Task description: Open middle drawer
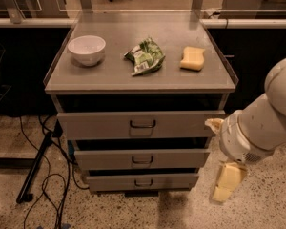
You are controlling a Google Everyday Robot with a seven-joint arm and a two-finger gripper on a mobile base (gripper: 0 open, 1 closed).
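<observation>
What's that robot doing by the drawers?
The robot's gripper hangs to the right of a grey drawer cabinet, low beside the drawers, touching nothing. The middle drawer has not been grabbed yet. On top of the cabinet sit a white bowl, a green snack bag and a yellow sponge.

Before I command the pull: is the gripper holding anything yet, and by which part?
Nothing is held. The gripper hangs right of the cabinet, apart from the middle drawer and its loop handle.
</observation>
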